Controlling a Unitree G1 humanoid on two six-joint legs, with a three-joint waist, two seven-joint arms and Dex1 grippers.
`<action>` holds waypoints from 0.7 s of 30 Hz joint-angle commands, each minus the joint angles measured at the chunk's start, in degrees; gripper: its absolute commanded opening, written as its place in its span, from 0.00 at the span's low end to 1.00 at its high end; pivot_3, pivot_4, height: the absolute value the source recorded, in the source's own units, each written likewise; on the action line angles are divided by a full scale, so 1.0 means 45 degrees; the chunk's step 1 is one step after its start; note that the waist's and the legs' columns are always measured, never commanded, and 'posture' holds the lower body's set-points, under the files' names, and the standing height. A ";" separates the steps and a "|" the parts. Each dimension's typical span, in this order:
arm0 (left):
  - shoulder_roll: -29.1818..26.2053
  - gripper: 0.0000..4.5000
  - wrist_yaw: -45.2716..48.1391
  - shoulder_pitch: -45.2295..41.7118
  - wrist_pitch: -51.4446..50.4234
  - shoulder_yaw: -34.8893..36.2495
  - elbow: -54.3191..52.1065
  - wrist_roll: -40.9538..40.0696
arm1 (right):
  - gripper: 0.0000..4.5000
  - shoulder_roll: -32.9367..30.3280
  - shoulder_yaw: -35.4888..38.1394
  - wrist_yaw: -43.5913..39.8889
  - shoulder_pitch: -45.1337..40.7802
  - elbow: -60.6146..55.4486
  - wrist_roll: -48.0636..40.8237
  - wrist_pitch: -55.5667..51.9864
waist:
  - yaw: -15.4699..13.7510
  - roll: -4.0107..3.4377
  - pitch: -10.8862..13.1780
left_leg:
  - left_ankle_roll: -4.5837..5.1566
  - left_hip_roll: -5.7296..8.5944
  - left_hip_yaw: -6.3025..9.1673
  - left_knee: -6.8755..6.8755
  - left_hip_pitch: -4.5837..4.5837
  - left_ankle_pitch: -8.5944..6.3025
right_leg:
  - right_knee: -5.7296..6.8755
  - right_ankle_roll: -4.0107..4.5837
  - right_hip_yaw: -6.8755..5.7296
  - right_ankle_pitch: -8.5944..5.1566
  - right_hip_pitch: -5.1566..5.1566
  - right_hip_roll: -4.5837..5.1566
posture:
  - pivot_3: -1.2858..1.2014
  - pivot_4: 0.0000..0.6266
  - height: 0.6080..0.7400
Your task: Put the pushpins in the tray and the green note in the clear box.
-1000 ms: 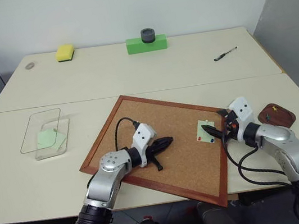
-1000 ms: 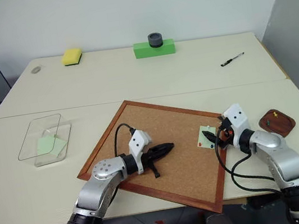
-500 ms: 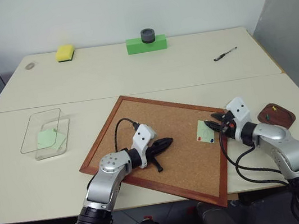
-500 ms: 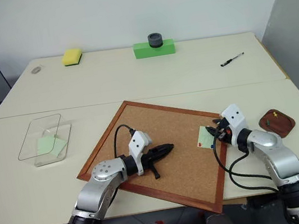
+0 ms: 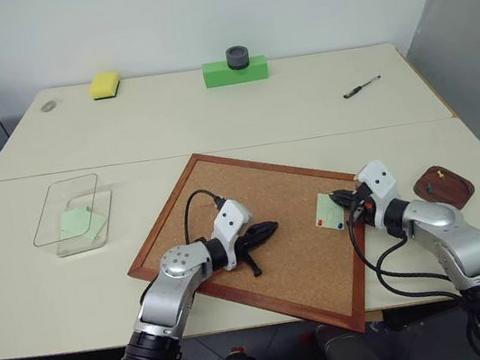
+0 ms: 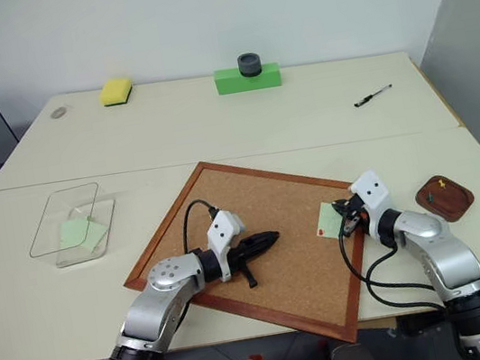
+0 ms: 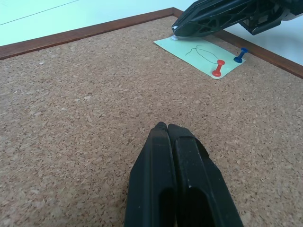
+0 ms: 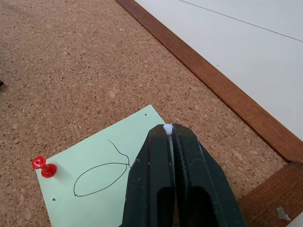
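**A:** What do the head views give?

**B:** A cork board (image 5: pixel 256 223) on the table (image 5: pixel 211 111); the green note (image 5: pixel 328 212) lies near its right edge, the right gripper (image 5: pixel 338 197) at its corner; the tray (image 5: pixel 444 187) with a yellow pin sits right of the board, the clear box (image 5: pixel 72 216) well to the left.

**A:** And the wrist views?

**B:** The right one shows the fingers pinched on a white pushpin (image 8: pixel 167 128); a red pin (image 8: pixel 43 167) holds another corner; the left one adds a blue pin (image 7: pixel 241 55); the left gripper (image 7: pixel 166 126) is closed, empty, over bare cork.
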State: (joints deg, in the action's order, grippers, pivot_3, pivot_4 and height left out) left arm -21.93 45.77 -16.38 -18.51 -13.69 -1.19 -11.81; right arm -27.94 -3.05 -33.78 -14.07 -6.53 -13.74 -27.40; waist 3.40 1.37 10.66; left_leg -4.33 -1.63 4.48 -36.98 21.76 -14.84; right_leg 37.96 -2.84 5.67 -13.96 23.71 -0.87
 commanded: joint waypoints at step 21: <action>-0.0351 0.00 -0.0268 0.0009 -0.0138 -0.0439 0.0810 0.1024 | 0.00 -0.0203 0.2275 0.0449 0.0951 -0.3363 -0.1232 -0.0102 | 0.0001 -0.0005 -0.0003 | 0.0004 -0.0001 -0.0001 -0.0003 -0.0066 0.0003 | -0.0007 0.0061 0.0008 -0.0037 -0.0064 -0.0001 | 0.52 0.24 1.00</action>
State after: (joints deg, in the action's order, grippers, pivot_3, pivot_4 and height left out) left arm -22.31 45.51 -17.90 -17.24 -14.90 0.65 -9.56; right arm -28.25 3.30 -33.03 -10.27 -17.84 -17.14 -26.86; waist 3.40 1.34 10.65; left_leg -4.31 -1.63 4.47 -37.00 21.46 -14.83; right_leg 37.92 -2.57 5.71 -14.12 23.42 -0.87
